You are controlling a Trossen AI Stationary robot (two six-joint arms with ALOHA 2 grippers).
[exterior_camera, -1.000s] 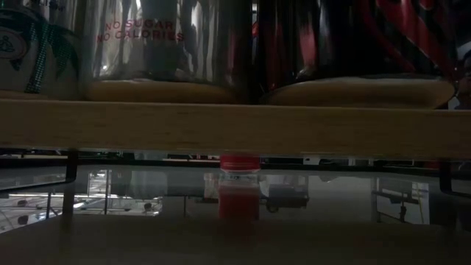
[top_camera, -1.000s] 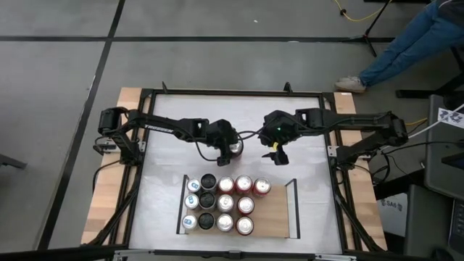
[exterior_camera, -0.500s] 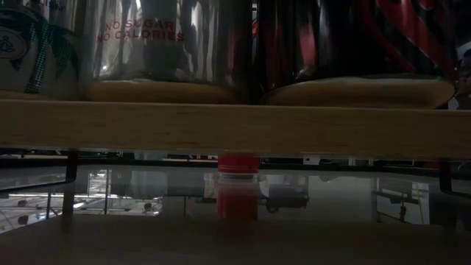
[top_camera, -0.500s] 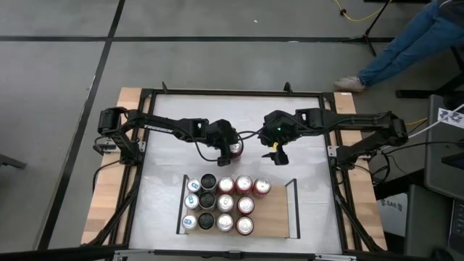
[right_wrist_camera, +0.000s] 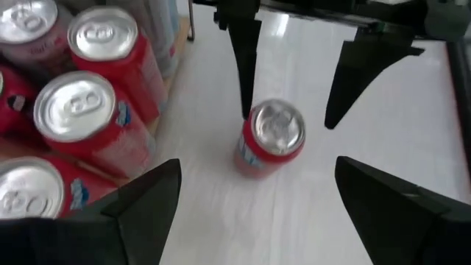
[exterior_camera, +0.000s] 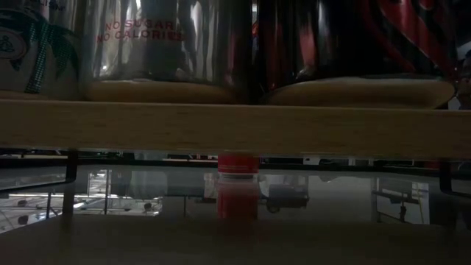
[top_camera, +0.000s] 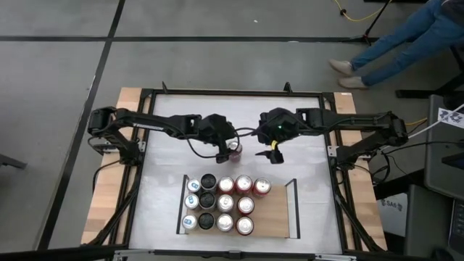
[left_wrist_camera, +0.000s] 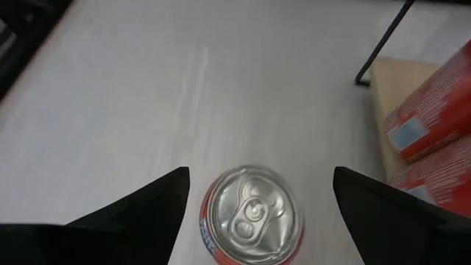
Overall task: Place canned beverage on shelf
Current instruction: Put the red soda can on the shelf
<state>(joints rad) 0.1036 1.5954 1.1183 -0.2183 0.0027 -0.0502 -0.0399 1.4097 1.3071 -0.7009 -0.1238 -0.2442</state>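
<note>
A red canned beverage [top_camera: 235, 154] stands upright on its base on the white tabletop, just beyond the shelf's far edge. My left gripper [top_camera: 228, 147] hovers over it, open. Its fingers [right_wrist_camera: 243, 51] stand on either side of the can's silver top [left_wrist_camera: 254, 213], with a gap to each. My right gripper [top_camera: 274, 153] hangs open a little to the can's right, looking down at the can [right_wrist_camera: 271, 140]. The light-wood shelf [top_camera: 274, 216], with black rails at its short sides, holds several upright cans [top_camera: 226, 204] on its left part.
The shelf's right third [top_camera: 279, 210] is bare wood beside the right rail [top_camera: 294, 206]. In the low view the can [exterior_camera: 237, 188] shows under the shelf's plank [exterior_camera: 235, 129]. A person's legs [top_camera: 395, 43] are on the floor at the far right.
My left gripper has risen straight up over the red can. My right gripper has tipped up a little in place. The person's feet have shifted.
</note>
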